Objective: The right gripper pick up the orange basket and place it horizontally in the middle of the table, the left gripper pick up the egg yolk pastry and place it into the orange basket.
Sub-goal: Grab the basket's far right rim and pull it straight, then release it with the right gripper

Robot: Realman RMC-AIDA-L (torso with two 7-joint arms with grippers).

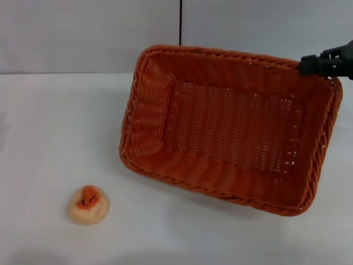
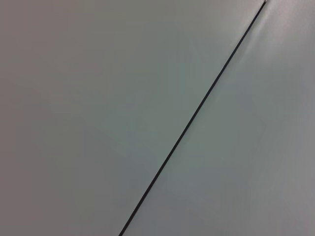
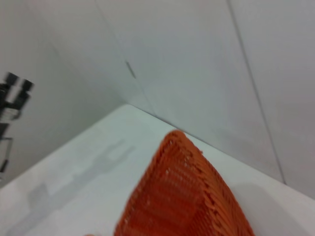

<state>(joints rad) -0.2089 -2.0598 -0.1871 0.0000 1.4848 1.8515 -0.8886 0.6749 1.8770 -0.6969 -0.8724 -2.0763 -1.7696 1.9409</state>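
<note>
The orange basket (image 1: 226, 130) hangs tilted above the white table (image 1: 49, 138) at centre right in the head view, casting a shadow under its near edge. At the basket's far right rim corner my right gripper (image 1: 310, 65) is shut on the braided rim. The right wrist view shows one corner of the orange basket (image 3: 187, 196) from close up. The egg yolk pastry (image 1: 88, 204) lies on the table at the near left, well apart from the basket. Far off in the right wrist view, the left gripper (image 3: 14, 96) shows as a blurred dark and pale shape beside the wall.
A grey panelled wall (image 1: 83, 33) with a dark vertical seam (image 1: 180, 22) stands behind the table. The left wrist view holds only that wall and seam (image 2: 192, 118). Bare tabletop lies between the pastry and the basket.
</note>
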